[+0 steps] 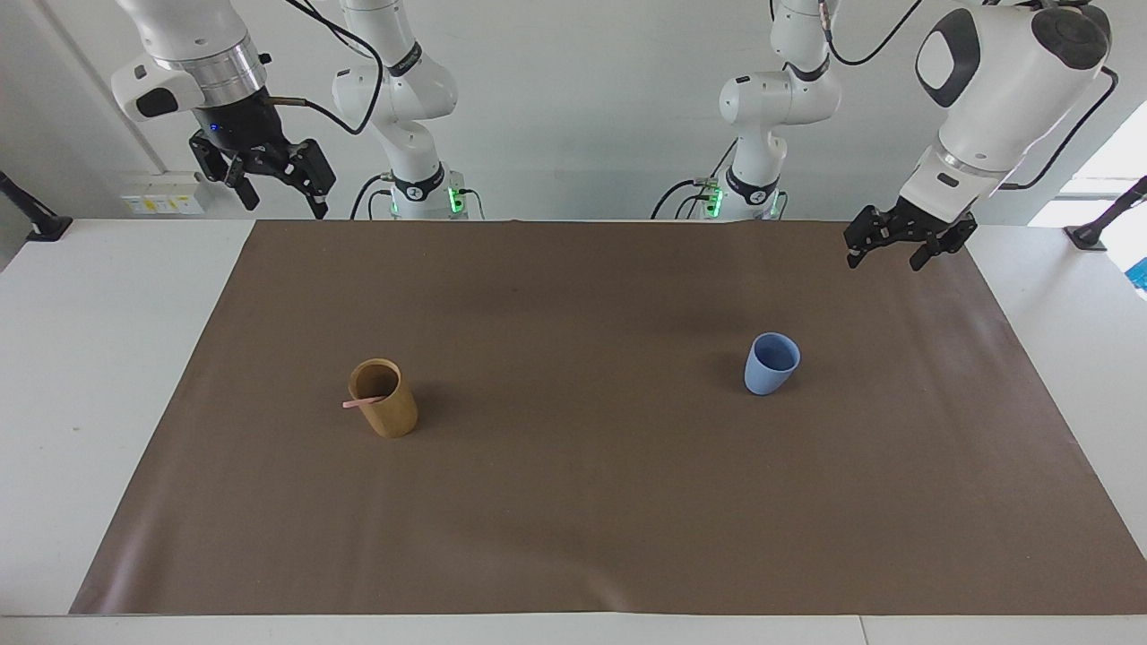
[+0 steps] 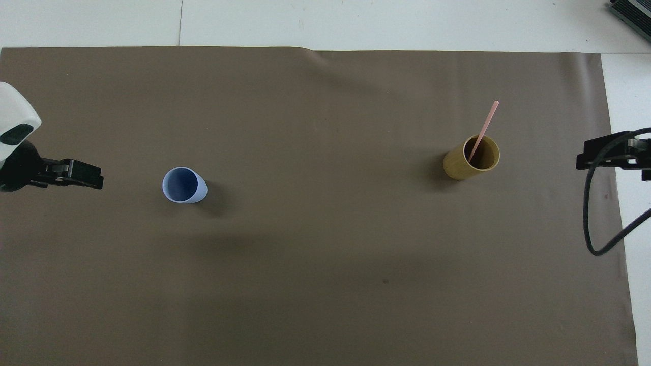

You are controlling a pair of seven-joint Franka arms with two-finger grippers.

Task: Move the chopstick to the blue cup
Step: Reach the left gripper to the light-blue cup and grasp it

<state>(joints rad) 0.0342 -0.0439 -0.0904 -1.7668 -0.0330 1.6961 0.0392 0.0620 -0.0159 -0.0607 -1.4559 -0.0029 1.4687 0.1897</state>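
Observation:
The pink chopstick stands tilted in the tan cylindrical cup toward the right arm's end of the mat; it also shows in the overhead view, leaning out of the tan cup. The blue cup stands upright and empty toward the left arm's end, and shows in the overhead view. My left gripper is open and empty, in the air over the mat beside the blue cup; it also shows in the overhead view. My right gripper is open and empty, raised over the middle of the mat's edge at its own end.
A brown mat covers most of the white table. A black cable hangs from the right arm over the mat's edge. Black clamp posts stand at the table's corners nearest the robots.

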